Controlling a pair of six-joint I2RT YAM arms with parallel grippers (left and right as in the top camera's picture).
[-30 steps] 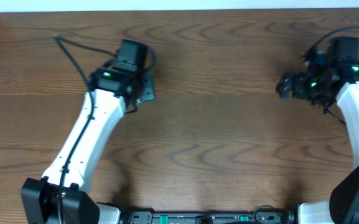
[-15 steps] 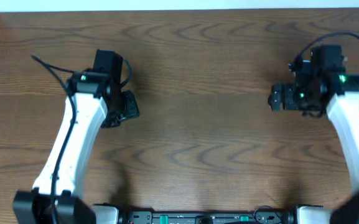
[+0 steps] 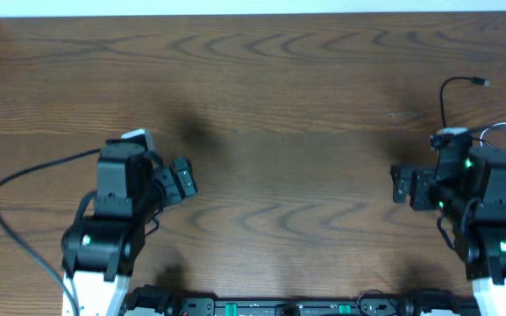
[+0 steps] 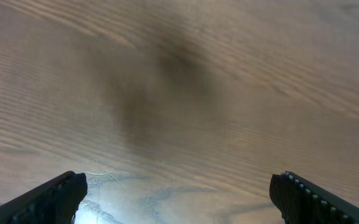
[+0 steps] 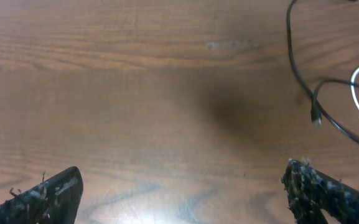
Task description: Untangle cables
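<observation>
The black cable (image 3: 443, 95) lies at the far right of the table, with a small plug end pointing right at the back. In the right wrist view it (image 5: 297, 68) curves down to another plug end, and the white cable (image 5: 358, 87) loops beside it at the right edge. In the overhead view the white cable (image 3: 503, 130) shows just behind my right arm. My right gripper (image 3: 403, 186) (image 5: 182, 186) is open and empty, left of and in front of the cables. My left gripper (image 3: 182, 178) (image 4: 179, 186) is open and empty over bare wood at the front left.
The wooden table (image 3: 288, 114) fills the view. A thin black wire (image 3: 7, 180) arcs from my left arm toward the left table edge and looks fixed to the arm. The arm bases sit at the front edge.
Both arms have drawn back from the rear of the table toward the front edge. The right arm's retreat has uncovered the black and white cables at the far right.
</observation>
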